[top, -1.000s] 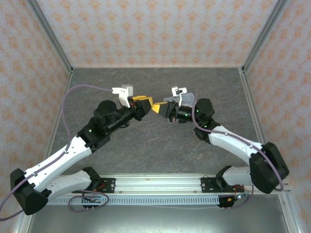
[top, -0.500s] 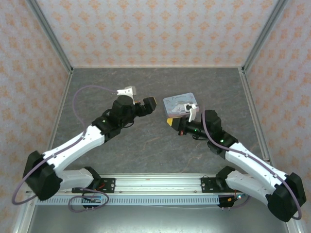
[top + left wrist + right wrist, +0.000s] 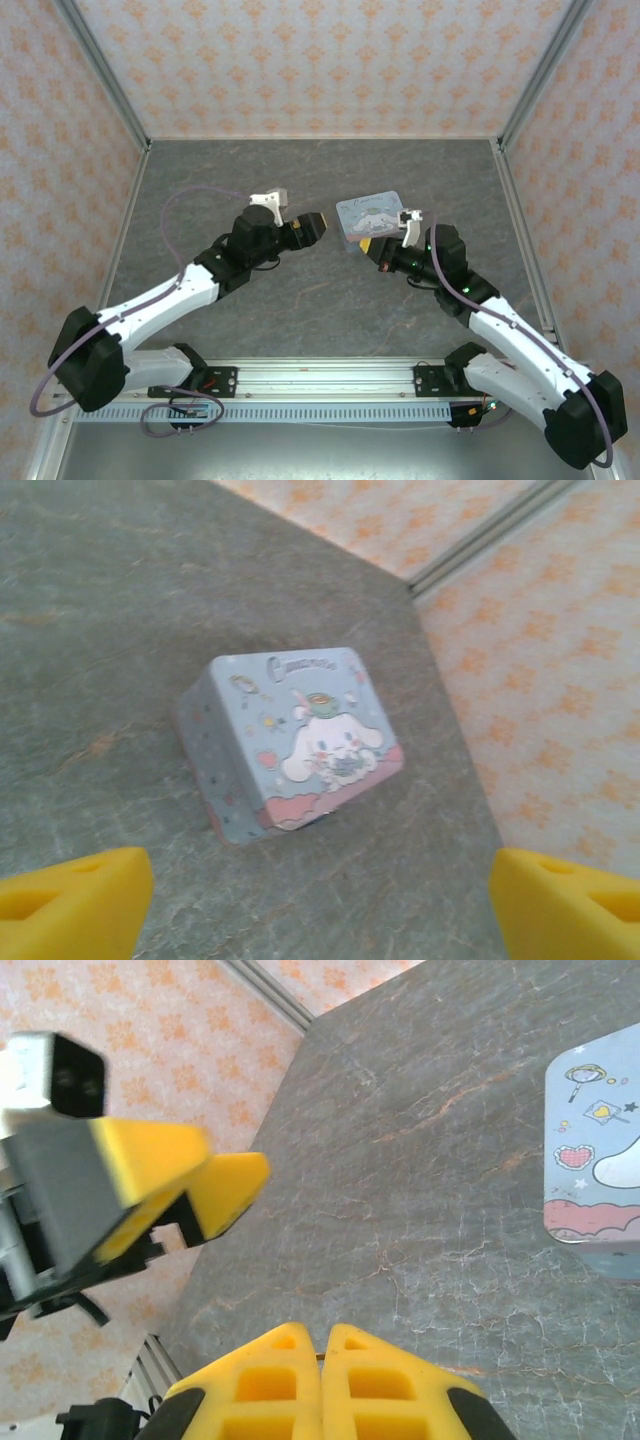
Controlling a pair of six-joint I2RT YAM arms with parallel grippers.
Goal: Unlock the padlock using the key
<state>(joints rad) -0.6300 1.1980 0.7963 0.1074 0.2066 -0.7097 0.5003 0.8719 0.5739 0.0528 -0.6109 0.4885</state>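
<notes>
On the grey stone-look table (image 3: 300, 170), with orange flowery wallpaper (image 3: 300, 60) all around, I see both my arms reaching in toward the middle. The left gripper (image 3: 310, 227), with its yellow foam fingers, points at a pale blue boxy metal tin (image 3: 369, 212) that has a white cartoon puppy on the lid. The tin lies flat on the table, lid up. The left gripper is off to its left and does not touch it. In the left wrist view the two yellow fingers (image 3: 70, 900) sit far apart at the bottom corners, so this gripper is wide open and has nothing in it. Bare table and the tin lie beyond the gap. The right gripper (image 3: 362, 246) sits close to the near edge of the tin. In the right wrist view its yellow fingers (image 3: 270, 1385) are pressed tight together, with a thin line between them. I cannot tell if something tiny is pinched in there. The tin is off to the right of those fingers, and the left gripper hangs over the table on the left. I cannot tell where the small padlock and the key are.
</notes>
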